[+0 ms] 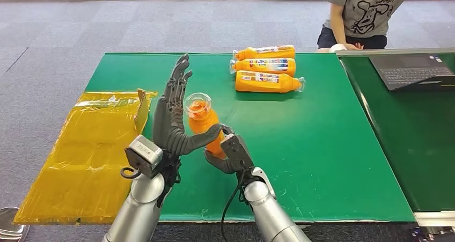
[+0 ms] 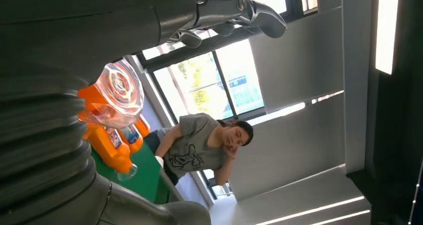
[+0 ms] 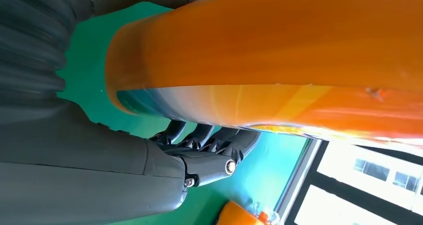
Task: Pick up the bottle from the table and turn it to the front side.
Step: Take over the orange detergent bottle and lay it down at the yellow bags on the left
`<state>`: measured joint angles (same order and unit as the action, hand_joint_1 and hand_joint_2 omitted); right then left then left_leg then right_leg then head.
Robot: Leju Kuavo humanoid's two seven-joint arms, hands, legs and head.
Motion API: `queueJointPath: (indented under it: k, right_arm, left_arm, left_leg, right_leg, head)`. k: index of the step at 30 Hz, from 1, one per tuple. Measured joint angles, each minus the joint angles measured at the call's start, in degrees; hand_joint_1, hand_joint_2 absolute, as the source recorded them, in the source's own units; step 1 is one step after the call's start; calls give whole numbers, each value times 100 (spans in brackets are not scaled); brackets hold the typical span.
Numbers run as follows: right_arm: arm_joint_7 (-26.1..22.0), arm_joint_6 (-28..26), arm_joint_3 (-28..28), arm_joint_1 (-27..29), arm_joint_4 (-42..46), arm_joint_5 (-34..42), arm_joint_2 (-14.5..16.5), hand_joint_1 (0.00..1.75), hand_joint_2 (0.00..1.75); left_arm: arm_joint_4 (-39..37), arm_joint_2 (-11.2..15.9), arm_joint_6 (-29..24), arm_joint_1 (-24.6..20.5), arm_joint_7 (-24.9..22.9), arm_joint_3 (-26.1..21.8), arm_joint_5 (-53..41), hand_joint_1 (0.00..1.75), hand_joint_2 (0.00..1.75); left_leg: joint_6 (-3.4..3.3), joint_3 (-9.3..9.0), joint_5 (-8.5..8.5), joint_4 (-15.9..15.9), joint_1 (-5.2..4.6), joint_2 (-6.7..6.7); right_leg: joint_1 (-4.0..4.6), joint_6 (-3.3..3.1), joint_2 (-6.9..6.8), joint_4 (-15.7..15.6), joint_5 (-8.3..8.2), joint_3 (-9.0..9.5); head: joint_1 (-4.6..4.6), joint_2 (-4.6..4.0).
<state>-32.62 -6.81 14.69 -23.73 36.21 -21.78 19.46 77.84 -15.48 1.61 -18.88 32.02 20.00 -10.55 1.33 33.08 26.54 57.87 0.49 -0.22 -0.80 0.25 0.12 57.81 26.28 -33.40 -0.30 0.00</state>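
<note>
While upright above the table [image 1: 322, 161], bottle [image 1: 203, 121] gripped by right hand [image 1: 228, 152], left hand [image 1: 173, 118] spread, thumb in front of it.

A green table [image 1: 322, 161] carries three orange bottles [image 1: 266, 67] lying on their sides in a row near its far edge. A second green surface [image 1: 413, 145] just beside it holds an open laptop [image 1: 410, 70].

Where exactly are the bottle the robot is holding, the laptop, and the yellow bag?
held bottle [image 1: 203, 118], head view, on its orange body below the clear end.
laptop [image 1: 412, 72], head view, on its keyboard.
yellow bag [image 1: 80, 161], head view, on its flat middle, left of the table.
</note>
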Motion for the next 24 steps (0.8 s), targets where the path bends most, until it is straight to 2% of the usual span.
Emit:
queueJointPath:
  k: [5, 12, 24]
  right_arm:
    - [53, -48, 75, -90, -142, 101, 10, 175, 175]
    - [130, -58, 80, -133, -248, 125, 10, 175, 175]
    - [139, -58, 80, -116, -344, 117, 10, 175, 175]
  left_arm:
    - [-553, -131, 3, -445, -68, 135, -95, 0, 175]
    - [-1169, -207, -94, -831, -184, 164, -164, 0, 175]
    - [-1597, -214, -117, -1024, -183, 164, -208, 0, 175]
  left_leg:
    - [0, 2, 0, 0, 0, -1]
    - [1, 2, 0, 0, 0, -2]
    - [1, 4, -1, 0, 0, -2]
  right_leg:
    - [-1, 0, 0, 0, 0, -1]
    - [1, 0, 0, 0, 0, -2]
    - [0, 0, 0, 1, 0, -2]
  head:
    - [1, 0]
    - [1, 0]
    - [2, 0]
